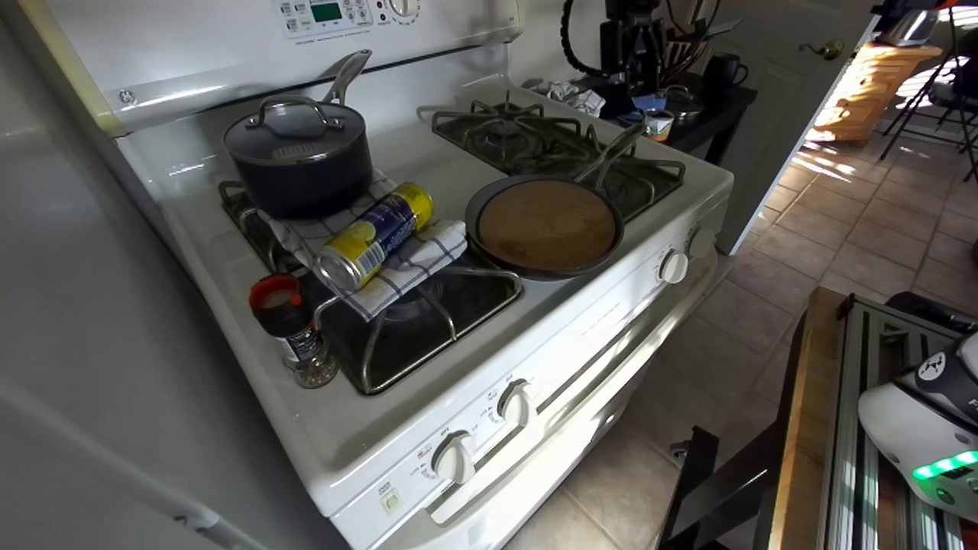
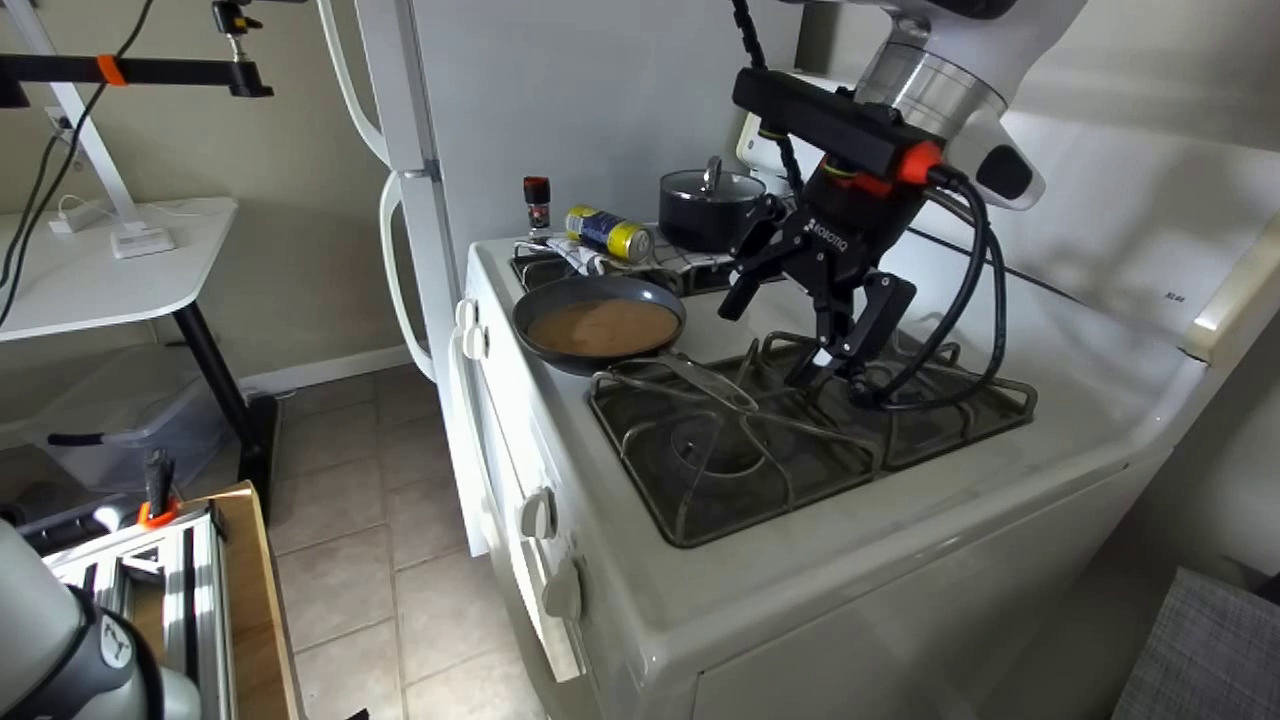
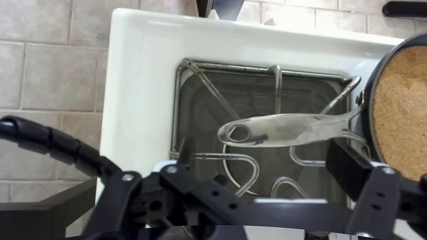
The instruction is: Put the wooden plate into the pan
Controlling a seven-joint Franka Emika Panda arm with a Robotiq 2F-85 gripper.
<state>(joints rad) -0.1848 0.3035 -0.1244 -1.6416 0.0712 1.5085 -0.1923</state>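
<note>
Claw [image 3: 263,156] spread wide, empty; both exterior views show the whole pan [image 2: 592,288], wooden plate [image 2: 604,328] inside; wrist view crops both.

In an exterior view, looking down on the stove [image 1: 420,156] from beside the fridge [image 1: 92,321], toward the door [image 1: 779,160]. In an exterior view, looking along the stove toward the fridge, with the arm [image 2: 1010,50] near. In both exterior views, including pan [image 2: 598,289] and pot [image 1: 302,187], from opposite ends. In the wrist view, looking down past the gripper [image 3: 263,156], close above a burner [image 3: 267,171].
</note>
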